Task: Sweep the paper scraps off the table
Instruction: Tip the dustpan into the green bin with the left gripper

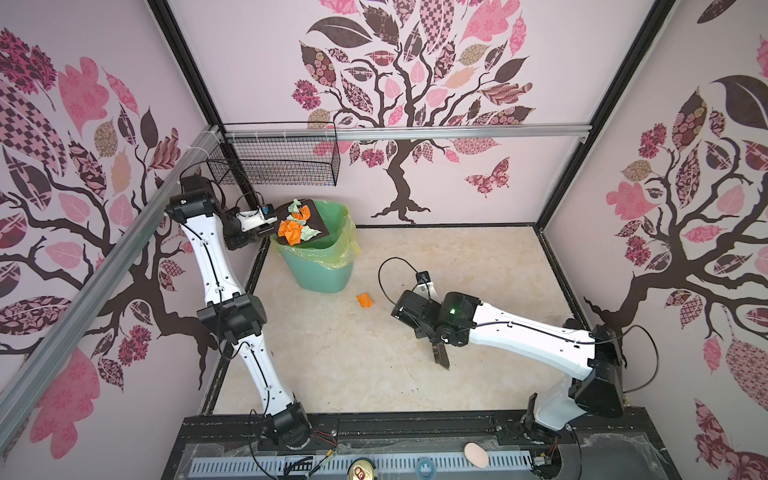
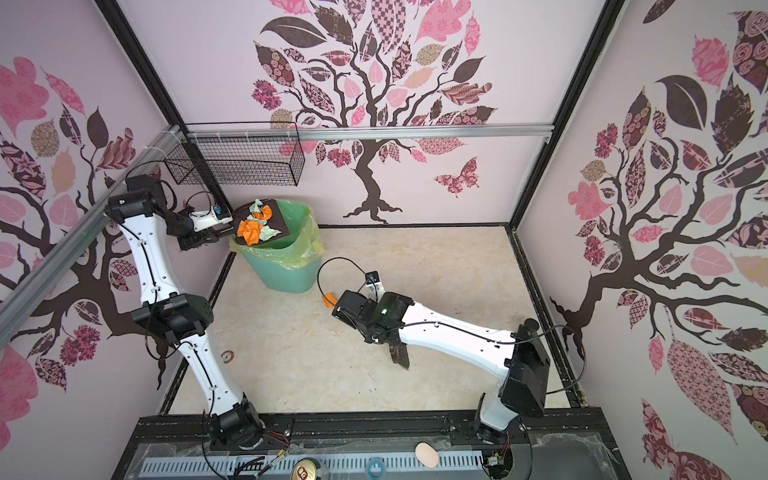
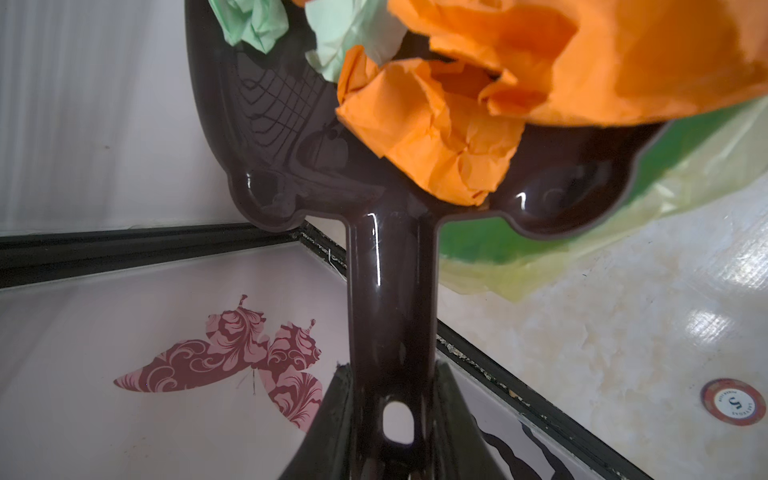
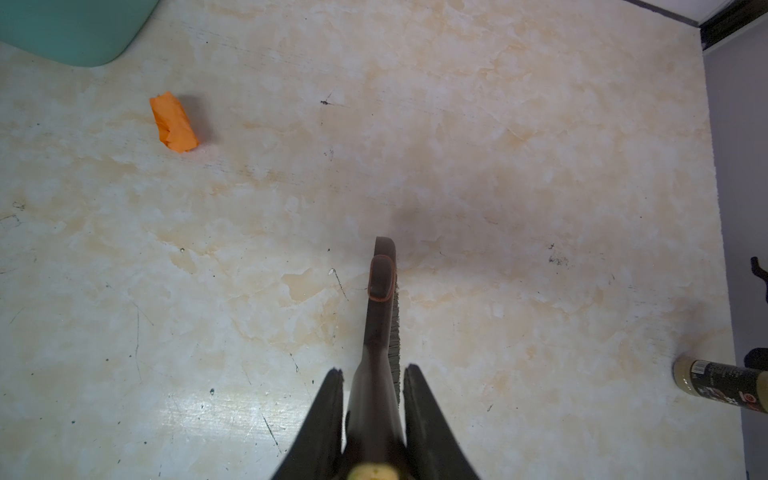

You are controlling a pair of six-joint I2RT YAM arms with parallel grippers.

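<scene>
My left gripper (image 3: 392,368) is shut on the handle of a dark brown dustpan (image 3: 390,282), held tilted over the green bin (image 1: 320,270) at the table's back left. Several orange and pale green paper scraps (image 1: 296,226) lie piled on the dustpan (image 1: 319,215). One orange scrap (image 1: 365,300) (image 4: 173,122) lies alone on the beige table (image 1: 457,257) in front of the bin. Right of that scrap, my right gripper (image 4: 374,372) is shut on a small dark brush (image 4: 382,299), whose head (image 1: 440,356) hangs just over the table.
A black wire basket (image 1: 282,164) hangs on the back wall above the bin. A round chip (image 2: 227,356) lies by the table's left edge. A bottle (image 4: 715,380) lies near the right edge. A can (image 1: 362,471) and a pale oval thing (image 1: 476,454) sit on the front rail base.
</scene>
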